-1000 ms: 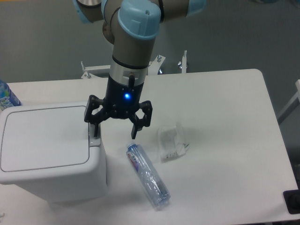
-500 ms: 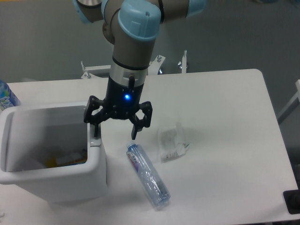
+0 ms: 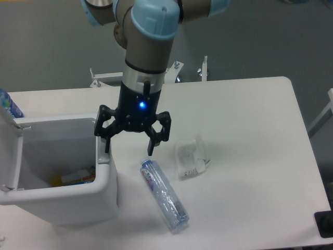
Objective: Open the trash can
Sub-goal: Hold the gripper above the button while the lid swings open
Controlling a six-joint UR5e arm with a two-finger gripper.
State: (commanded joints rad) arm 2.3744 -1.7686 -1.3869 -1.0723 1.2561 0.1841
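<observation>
The trash can (image 3: 78, 200) is a big white boxy bin at the left front of the table. Its lid (image 3: 11, 151) stands swung up at the bin's left side, so the inside shows, with some yellow and white rubbish at the bottom. My gripper (image 3: 128, 148) hangs open over the bin's right rim, fingers pointing down. The left finger (image 3: 106, 145) is at the small tab on that rim; whether it touches the tab I cannot tell. The right finger (image 3: 151, 147) is over the table beside the bin. Nothing is held.
A clear plastic bottle (image 3: 164, 195) with a blue and red label lies on the table right of the bin. A crumpled clear wrapper (image 3: 191, 158) lies further right. Part of a blue bottle (image 3: 9, 105) shows at the left edge behind the bin.
The lid went from flat and closed to fully swung up at the left, exposing the bin's inside. The gripper has barely moved.
</observation>
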